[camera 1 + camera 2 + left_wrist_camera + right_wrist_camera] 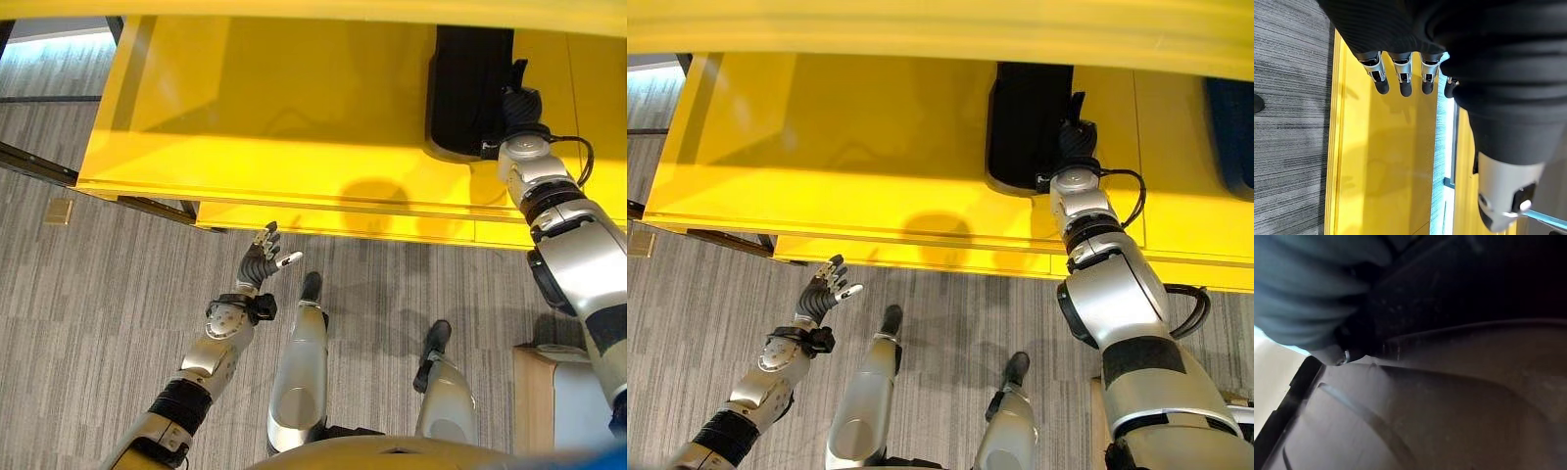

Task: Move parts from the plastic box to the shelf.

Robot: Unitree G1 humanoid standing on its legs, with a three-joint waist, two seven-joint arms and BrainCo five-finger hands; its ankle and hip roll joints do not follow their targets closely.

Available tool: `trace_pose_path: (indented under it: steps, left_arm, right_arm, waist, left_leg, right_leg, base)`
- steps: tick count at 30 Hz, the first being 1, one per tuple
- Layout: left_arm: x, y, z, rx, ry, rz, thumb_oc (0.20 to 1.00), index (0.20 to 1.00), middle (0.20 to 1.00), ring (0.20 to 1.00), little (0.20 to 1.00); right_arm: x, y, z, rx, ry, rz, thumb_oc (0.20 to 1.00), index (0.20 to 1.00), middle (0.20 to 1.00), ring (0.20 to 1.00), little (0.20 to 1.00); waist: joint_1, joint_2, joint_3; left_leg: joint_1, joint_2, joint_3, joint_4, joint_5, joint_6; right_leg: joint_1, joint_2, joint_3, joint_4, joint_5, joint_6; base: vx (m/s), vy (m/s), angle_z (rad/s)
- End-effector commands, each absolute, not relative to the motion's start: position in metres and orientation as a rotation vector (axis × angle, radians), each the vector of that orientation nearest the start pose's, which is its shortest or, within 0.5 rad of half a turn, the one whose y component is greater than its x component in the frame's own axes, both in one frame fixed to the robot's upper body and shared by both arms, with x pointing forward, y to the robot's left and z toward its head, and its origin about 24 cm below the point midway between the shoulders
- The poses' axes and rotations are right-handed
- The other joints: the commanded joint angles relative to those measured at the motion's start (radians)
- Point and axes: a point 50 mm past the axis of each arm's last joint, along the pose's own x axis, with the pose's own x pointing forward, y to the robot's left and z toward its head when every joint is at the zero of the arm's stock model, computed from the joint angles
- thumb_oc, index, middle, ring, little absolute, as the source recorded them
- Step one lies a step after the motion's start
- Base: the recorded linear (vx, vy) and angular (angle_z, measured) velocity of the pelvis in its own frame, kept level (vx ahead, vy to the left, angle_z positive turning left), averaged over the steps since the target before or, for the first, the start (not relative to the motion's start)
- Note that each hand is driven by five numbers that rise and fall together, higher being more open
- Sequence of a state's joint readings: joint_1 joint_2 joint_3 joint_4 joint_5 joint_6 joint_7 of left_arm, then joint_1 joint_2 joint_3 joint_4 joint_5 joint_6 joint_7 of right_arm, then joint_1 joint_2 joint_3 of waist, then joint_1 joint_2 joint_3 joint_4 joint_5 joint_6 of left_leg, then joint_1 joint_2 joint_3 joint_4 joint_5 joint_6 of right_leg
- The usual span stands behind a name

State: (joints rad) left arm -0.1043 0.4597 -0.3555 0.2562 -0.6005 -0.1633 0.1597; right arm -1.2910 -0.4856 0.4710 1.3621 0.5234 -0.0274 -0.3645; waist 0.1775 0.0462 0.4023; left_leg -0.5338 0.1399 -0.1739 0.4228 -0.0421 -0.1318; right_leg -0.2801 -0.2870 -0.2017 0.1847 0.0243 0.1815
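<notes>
Down low on the left, left robot hand (263, 257) hanging over the grey carpet floor (88, 313), fingers straight and loose, holding nothing. Further right, yellow shelf (274, 117) stretching wide across the top. On it, black part (1021, 122) lying flat. Right robot hand (1074, 132) reaching onto that black part, touching it; cannot tell whether clenched or let go, fingers partly hidden. Could go wrong: pulling back too fast could drag the black part toward the shelf edge, maybe tipping it off. Smooth shiny yellow shelf, likely slippery. Striped grey carpet floor below, with a small tan box (537, 397) at far right.
</notes>
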Motion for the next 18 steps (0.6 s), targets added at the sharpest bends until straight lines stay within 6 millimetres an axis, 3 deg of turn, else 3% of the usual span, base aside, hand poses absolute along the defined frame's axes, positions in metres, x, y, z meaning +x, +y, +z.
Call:
trace_pose_path:
  steps: [1, 9, 18]
  left_arm:
    - [0.262, 0.181, 0.03, -0.079, 0.054, -0.09, 1.0, 1.0, 1.0, 1.0, 1.0]
    - [0.263, 0.182, 0.032, -0.07, 0.044, -0.093, 1.0, 1.0, 1.0, 1.0, 1.0]
    - [0.264, 0.182, 0.033, -0.068, 0.044, -0.095, 1.0, 1.0, 1.0, 1.0, 1.0]
  right_arm:
    - [0.416, -0.247, 0.276, -0.279, -0.216, -0.519, 0.2, 0.2, 0.2, 0.2, 0.2]
    - [0.41, -0.271, 0.273, -0.235, -0.173, -0.609, 0.2, 0.2, 0.2, 0.2, 0.2]
    - [0.406, -0.281, 0.277, -0.223, -0.174, -0.644, 0.2, 0.2, 0.2, 0.2, 0.2]
  waist:
    - [0.014, -0.006, 0.007]
    - [0.02, 0.005, 0.005]
    - [0.023, 0.009, 0.005]
  left_leg:
    - [0.007, -0.037, 0.131, -0.068, 0.052, 0.07]
    - [0.003, -0.043, 0.13, -0.068, 0.051, 0.068]
    - [-0.001, -0.044, 0.127, -0.067, 0.05, 0.069]
  right_leg:
    - [-0.058, 0.049, 0.025, 0.22, -0.142, -0.074]
    - [-0.058, 0.048, 0.016, 0.225, -0.145, -0.073]
    - [-0.059, 0.046, 0.01, 0.227, -0.145, -0.072]
  base:
    - [0.0, 0.0, 0.0]
    - [0.0, 0.0, 0.0]
    - [0.0, 0.0, 0.0]
